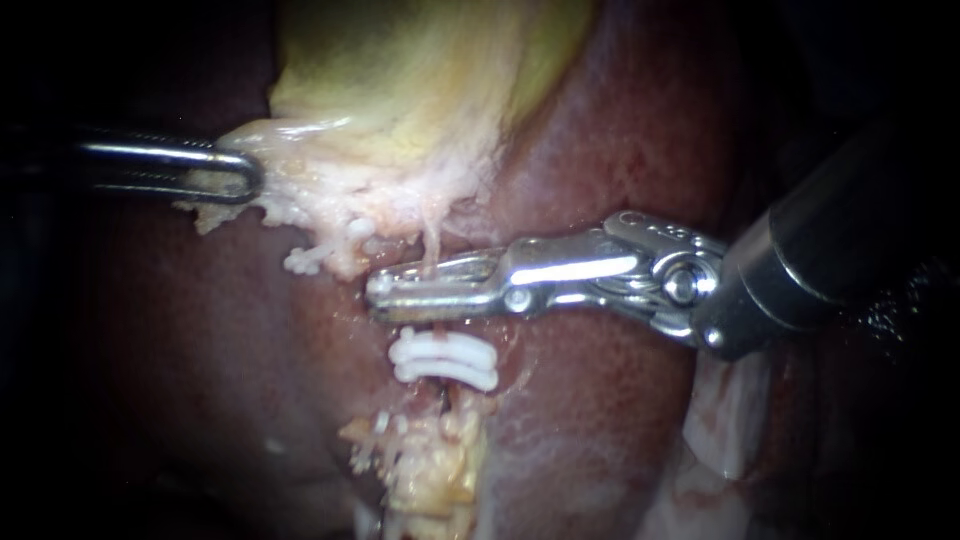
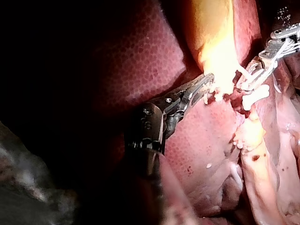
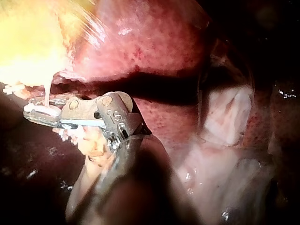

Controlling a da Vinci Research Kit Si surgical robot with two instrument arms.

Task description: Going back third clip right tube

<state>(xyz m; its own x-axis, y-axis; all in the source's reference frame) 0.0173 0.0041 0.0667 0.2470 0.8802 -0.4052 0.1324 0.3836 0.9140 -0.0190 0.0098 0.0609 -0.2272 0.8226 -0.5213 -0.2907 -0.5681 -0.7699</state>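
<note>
Clips (image 1: 445, 360) sit on tube (image 1: 432, 240) just below right instrument (image 1: 430, 285).

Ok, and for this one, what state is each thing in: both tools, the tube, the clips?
Left tool: jaws shut on the gallbladder at its pale edge.
Right tool: jaws across the tube, apparently shut on a white clip.
Tube: stretched thin, in one piece where visible.
Lower clips: closed across the tube, just below the right tool.
</note>
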